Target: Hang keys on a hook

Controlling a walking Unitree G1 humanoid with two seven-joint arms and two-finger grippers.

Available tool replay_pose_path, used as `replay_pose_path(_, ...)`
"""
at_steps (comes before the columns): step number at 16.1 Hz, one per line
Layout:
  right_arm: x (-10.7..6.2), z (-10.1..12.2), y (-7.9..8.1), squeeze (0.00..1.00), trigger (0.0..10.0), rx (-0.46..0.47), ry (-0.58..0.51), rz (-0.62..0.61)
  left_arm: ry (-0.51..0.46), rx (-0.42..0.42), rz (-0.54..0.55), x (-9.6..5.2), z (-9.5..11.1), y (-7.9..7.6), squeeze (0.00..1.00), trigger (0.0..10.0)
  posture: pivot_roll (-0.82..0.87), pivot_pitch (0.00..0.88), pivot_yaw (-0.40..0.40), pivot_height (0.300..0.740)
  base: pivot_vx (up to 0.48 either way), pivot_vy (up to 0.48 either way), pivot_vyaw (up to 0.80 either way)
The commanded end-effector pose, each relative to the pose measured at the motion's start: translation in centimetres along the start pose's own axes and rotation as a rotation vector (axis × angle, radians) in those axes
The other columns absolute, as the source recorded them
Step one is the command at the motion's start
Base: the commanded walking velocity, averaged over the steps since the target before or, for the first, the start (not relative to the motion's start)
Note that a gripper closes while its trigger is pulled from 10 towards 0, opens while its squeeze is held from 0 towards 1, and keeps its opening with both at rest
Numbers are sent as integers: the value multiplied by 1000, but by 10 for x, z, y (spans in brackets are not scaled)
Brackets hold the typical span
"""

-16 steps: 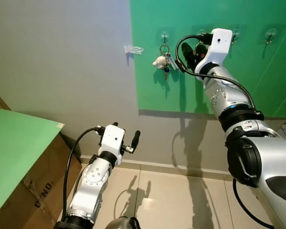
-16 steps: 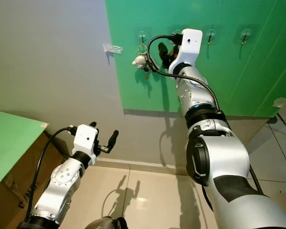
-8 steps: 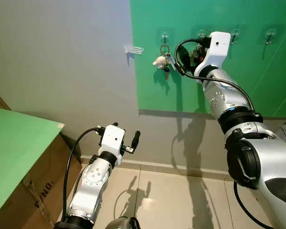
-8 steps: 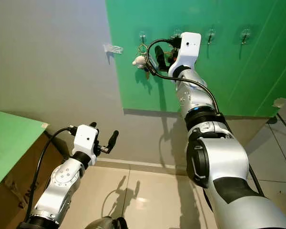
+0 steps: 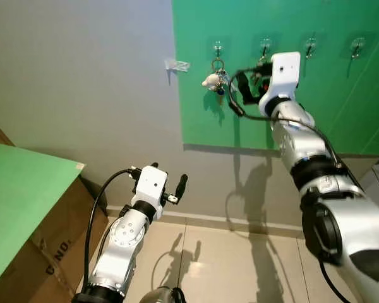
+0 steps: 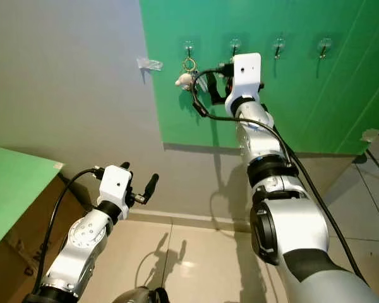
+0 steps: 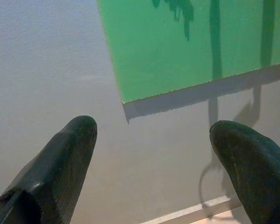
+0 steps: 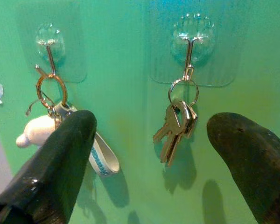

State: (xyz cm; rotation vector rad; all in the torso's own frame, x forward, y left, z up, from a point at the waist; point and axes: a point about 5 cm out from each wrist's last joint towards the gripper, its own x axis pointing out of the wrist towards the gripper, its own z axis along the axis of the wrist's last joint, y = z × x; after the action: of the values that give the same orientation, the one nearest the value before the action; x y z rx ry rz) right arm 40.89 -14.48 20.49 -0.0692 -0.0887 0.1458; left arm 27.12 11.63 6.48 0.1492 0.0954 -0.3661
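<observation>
Keys (image 8: pixel 176 128) hang by their ring from a clear hook (image 8: pixel 190 43) on the green board (image 5: pixel 328 101); nothing grips them. Beside it, another hook (image 8: pixel 49 49) carries a second bunch (image 8: pixel 60 126) with a white charm and a strap. Right tool (image 8: pixel 151 154) hovers just in front of the board, its two black fingers spread wide and released, the keys seen between them. Left tool (image 5: pixel 170 183) is low near the grey wall (image 5: pixel 82 82), fingers parted and empty.
</observation>
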Motion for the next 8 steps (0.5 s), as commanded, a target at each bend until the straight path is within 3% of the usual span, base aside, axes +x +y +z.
replay_pose_path(1,-4,4,-5,529,10000,-49,-45,-26,2,16,-5,0,1,1,0,10000,-171,0,76,740,0,0,0)
replay_pose_path(2,-14,-5,-9,0,10000,-99,-54,-60,7,21,-4,0,0,2,0,10000,-171,0,75,740,0,0,0)
replay_pose_path(5,-34,-25,-18,0,10000,-153,-47,-117,16,9,3,-3,-2,4,0,10000,-178,0,78,740,0,0,0)
replay_pose_path(6,-72,-67,-24,0,10000,-143,-10,-132,18,-47,25,-9,-7,5,0,10000,-194,0,89,740,0,0,0)
replay_pose_path(8,-134,-107,-22,0,10000,-83,13,-67,33,-118,77,-19,-16,10,0,10000,-205,1,100,740,0,0,0)
